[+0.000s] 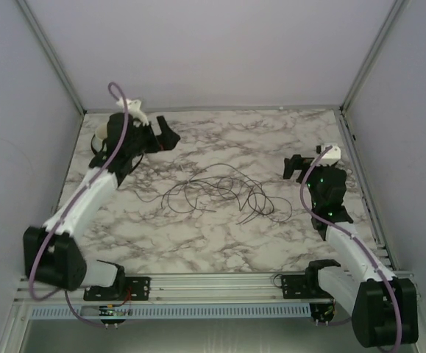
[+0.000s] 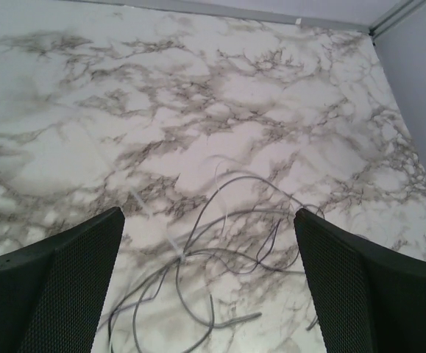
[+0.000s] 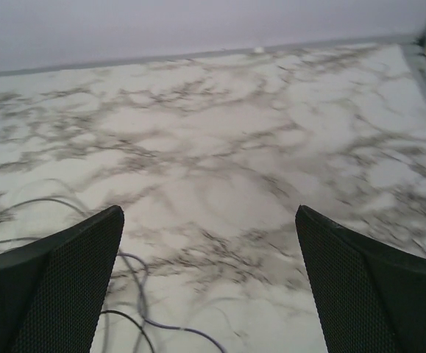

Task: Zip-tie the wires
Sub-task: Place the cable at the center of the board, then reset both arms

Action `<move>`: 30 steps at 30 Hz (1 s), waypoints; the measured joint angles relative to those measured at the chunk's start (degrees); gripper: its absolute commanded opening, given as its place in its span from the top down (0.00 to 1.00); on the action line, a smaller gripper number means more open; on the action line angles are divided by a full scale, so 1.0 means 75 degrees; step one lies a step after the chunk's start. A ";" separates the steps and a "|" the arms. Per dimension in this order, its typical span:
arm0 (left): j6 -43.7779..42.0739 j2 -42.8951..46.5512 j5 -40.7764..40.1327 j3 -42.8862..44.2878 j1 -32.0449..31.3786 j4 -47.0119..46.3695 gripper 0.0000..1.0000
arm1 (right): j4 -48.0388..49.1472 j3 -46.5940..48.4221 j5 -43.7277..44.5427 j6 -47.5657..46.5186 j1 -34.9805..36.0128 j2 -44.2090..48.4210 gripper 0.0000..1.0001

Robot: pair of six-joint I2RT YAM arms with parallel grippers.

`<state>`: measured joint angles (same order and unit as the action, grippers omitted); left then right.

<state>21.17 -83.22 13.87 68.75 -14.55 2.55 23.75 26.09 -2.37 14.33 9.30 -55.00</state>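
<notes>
The wires (image 1: 251,194) lie in loose dark loops and curls on the middle of the marble table (image 1: 198,243). In the left wrist view the wires (image 2: 227,254) lie below and between my fingers. A thin pale zip tie (image 2: 154,220) runs to a knot where several strands meet. My left gripper (image 1: 165,135) is open and empty, above the table at the back left, away from the wires; its jaws stand wide apart (image 2: 209,220). My right gripper (image 1: 295,168) is open and empty to the right of the wires. Its view (image 3: 209,213) shows a few wire strands (image 3: 135,294) at the lower left.
Pale walls close the table in at the back and both sides. A metal post (image 1: 360,66) stands at the back right corner. An aluminium rail (image 1: 213,283) with both arm bases runs along the front edge.
</notes>
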 measured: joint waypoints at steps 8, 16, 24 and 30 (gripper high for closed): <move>0.0122 0.3803 -0.1533 -0.3876 -0.0003 -0.1973 0.00 | 0.0787 -0.1346 0.1099 -0.0265 -0.1201 0.0184 0.01; 0.0323 0.4724 -0.3162 -0.5706 -0.0003 -0.2908 0.00 | 0.3637 -0.2955 0.1326 -0.0772 -0.1804 -0.1244 0.01; 0.0149 0.4963 -0.4526 -0.6161 -0.0003 -0.3214 0.00 | 0.5333 -0.2474 0.0874 -0.1058 -0.1845 -0.2891 0.01; -0.0618 0.4811 -0.5147 -0.6927 -0.0003 -0.3926 0.00 | 0.6747 -0.2524 0.0647 -0.1341 -0.1518 -0.4296 0.01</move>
<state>16.53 -47.13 -24.73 16.80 -14.57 -26.89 74.35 7.16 2.48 4.27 -2.09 -87.22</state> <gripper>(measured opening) 0.997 0.991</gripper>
